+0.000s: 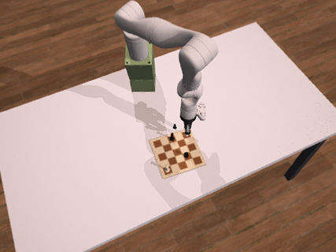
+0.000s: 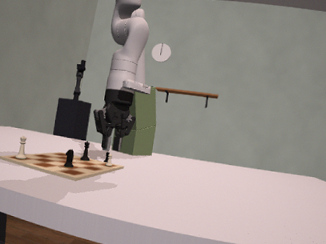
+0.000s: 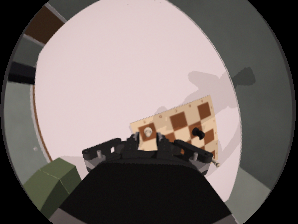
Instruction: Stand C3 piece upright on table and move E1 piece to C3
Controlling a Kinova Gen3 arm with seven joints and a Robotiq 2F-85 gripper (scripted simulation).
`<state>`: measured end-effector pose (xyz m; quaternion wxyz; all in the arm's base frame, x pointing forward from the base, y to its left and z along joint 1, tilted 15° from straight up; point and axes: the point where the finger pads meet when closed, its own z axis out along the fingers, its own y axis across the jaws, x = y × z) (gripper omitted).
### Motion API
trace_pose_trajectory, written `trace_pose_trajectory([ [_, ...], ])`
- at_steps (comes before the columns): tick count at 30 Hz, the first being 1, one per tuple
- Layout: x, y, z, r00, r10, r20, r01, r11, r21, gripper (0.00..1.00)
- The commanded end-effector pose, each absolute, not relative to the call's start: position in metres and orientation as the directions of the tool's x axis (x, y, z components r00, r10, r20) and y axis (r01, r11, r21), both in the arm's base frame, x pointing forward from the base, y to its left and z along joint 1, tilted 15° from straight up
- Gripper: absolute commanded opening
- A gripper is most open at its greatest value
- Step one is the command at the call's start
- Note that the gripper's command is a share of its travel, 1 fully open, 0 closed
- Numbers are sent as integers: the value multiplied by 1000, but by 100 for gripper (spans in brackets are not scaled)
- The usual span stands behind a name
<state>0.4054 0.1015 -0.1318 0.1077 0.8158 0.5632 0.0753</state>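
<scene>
Seemingly onto the second step, with a black piece (image 1: 174,125) upright on the tabletop (image 1: 256,83) beside the board (image 2: 77,173): hand (image 2: 111,145) partly open, empty, just above the corner white piece (image 2: 108,161); next lower, close, carry to C3.

Dark claw (image 3: 148,151) body hides the chessboard's (image 3: 189,121) near edge; a black piece (image 3: 197,137) stands on it.

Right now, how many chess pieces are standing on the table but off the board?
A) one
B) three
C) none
A: in the top view a single small black piece stands on the white table just beyond the far edge of the chessboard, while the others sit on the board's squares.
</scene>
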Motion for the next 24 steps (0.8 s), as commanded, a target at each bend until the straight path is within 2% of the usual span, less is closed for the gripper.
trace_pose_trajectory([
  [1, 406, 102, -131, 354, 935, 2, 902, -342, 261, 34],
  [24, 407, 101, -136, 354, 935, 2, 902, -342, 261, 34],
])
